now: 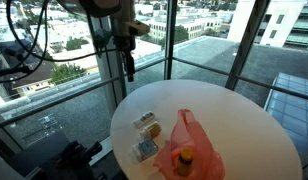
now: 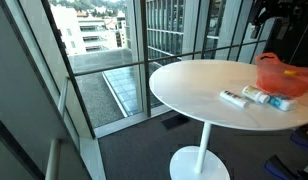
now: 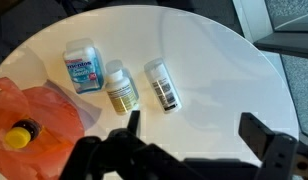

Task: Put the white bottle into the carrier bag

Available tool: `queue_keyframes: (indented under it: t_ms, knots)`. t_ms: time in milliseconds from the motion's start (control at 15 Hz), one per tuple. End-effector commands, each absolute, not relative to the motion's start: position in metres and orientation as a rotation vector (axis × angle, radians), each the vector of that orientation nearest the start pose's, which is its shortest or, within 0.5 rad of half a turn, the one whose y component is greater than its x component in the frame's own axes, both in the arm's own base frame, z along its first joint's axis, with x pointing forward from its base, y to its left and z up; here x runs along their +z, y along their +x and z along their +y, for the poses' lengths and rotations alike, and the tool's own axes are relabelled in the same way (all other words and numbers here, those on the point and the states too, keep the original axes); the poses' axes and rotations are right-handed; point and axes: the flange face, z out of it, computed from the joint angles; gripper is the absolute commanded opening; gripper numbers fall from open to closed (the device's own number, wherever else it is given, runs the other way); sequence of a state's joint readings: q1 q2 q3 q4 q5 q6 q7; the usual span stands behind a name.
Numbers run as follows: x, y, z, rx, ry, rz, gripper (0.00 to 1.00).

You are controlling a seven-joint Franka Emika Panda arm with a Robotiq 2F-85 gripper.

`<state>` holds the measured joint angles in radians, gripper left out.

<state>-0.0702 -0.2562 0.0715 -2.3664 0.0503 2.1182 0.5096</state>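
The white bottle [image 3: 162,85] with a dark barcode label lies on its side on the round white table [image 3: 214,60]. It also shows in an exterior view [image 2: 232,97]. The orange carrier bag [image 3: 39,120] sits at the table's edge, open, with a yellow-capped bottle [image 3: 21,133] inside. The bag shows in both exterior views [image 1: 191,152] [image 2: 284,70]. My gripper [image 3: 194,130] is open and empty. It hangs high above the table, up and to one side of the white bottle, and also shows in an exterior view [image 1: 122,50].
A gold-labelled bottle [image 3: 120,88] and a blue-and-white bottle [image 3: 82,65] lie between the white bottle and the bag. Glass walls with black frames [image 1: 166,40] stand just behind the table. The table stands on a single pedestal [image 2: 201,150].
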Motion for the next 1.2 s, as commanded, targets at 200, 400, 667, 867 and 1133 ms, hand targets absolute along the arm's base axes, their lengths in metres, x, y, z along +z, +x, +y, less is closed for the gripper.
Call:
queue_keyframes:
  t_ms: [200, 400, 667, 867, 1133]
  knots:
    - [0.382, 0.471, -0.038, -0.083, -3.086, 0.814, 1.00]
    - [0.364, 0.474, -0.044, -0.066, -3.098, 0.820, 1.00]
    - [0.361, 0.472, -0.040, -0.033, -3.085, 0.837, 1.00]
    - [0.362, 0.472, -0.039, -0.036, -3.086, 0.834, 1.00]
    - [0.353, 0.478, -0.063, -0.020, -3.075, 0.856, 1.00]
